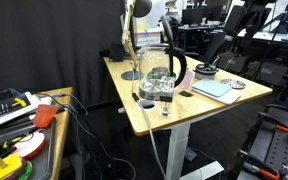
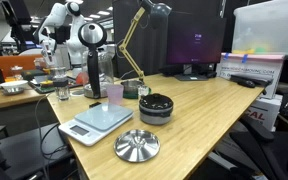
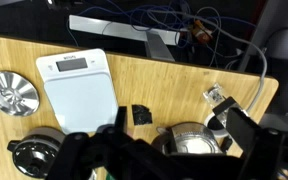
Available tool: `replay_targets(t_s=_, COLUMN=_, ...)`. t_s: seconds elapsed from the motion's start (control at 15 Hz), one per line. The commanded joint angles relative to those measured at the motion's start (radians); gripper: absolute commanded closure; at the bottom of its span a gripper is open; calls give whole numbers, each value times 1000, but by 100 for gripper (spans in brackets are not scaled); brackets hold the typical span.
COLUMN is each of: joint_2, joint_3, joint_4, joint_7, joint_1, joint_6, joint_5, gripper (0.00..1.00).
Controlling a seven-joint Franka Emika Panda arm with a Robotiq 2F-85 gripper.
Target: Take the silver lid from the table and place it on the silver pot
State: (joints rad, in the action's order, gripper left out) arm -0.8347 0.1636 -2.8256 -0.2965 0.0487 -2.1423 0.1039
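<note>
Silver lid (image 2: pixel 137 146) flat near desk (image 2: pixel 214 110) edge, well apart from silver pot (image 1: pixel 160 78). Jaws are fully open. Best to centre over knob and descend square.

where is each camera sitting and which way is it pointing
Exterior view: off a corner of the wooden table, slightly above it, looking across at the silver pot; the arm is not clearly visible.
Exterior view: low at the table's other end, with the silver lid nearest, facing the white arm at the back.
Wrist view: above the table looking down; the dark, blurred gripper fills the lower edge.
Shared: the lid and the scale show in the wrist view and both exterior views.
</note>
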Motion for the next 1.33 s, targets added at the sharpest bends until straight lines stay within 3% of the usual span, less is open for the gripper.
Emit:
replay_targets(t_s=0.0, joint_2=3, joint_3=0, joint_4=-14, joint_7=1, joint_1=-1, joint_6=6, joint_5=0, gripper=0)
replay_targets(t_s=0.33, joint_2=31, joint_3=-47, joint_4=-2, joint_7=7, joint_1=-91, joint_6=-28, joint_5=-59, gripper=0)
replay_targets(t_s=1.13, joint_2=25, joint_3=-63, joint_4=9, joint_7=9, joint_1=-95, joint_6=-1, joint_5=-49, gripper=0)
replay_targets(t_s=1.27, joint_2=75, joint_3=-62, joint_4=14, joint_7=-37, joint_1=-131, joint_6=-51, joint_5=-51, gripper=0)
